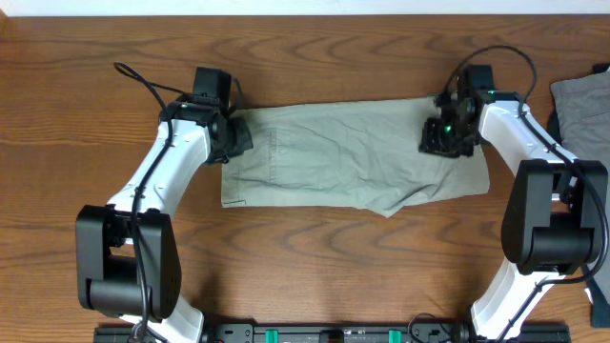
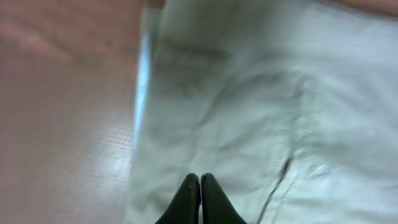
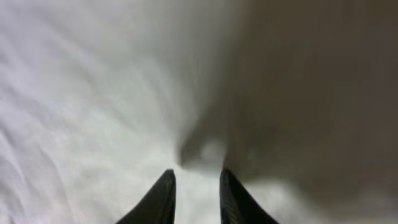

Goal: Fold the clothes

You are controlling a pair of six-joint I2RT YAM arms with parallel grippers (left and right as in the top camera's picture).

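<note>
Left gripper is sitting clenched, its two dark fingertips pressed together with no cloth visibly caught between them. It is hovering low over one end of the shorts. The near edge of the cloth is running just to its side, with bare table beyond that edge.

Right gripper is standing slightly parted over the opposite end. Its fingers are showing a clear gap and are grasping nothing. The gripper's shadow is falling on the cloth just ahead of the fingertips.

**Progress.** The shorts are lying between the two grippers as one long flat band. Judging by this outline, one lengthwise fold, leg on leg, is probably done. The crosswise fold, bringing one end over the other, is apparently not yet done. The lower edge below the right gripper is looking uneven, so some squaring up is likely to be needed as well.

**Material and shape.**
- The cloth is looking like a thin, matte, pale sage-green woven cotton, and it is creasing softly.
- A stitched seam is running across the cloth ahead of the left gripper.
- Shallow wrinkles are spreading beneath both grippers.
- The table is showing a hard, smooth wood grain.
- A grey garment is lying well apart, outboard of the right gripper.
</note>
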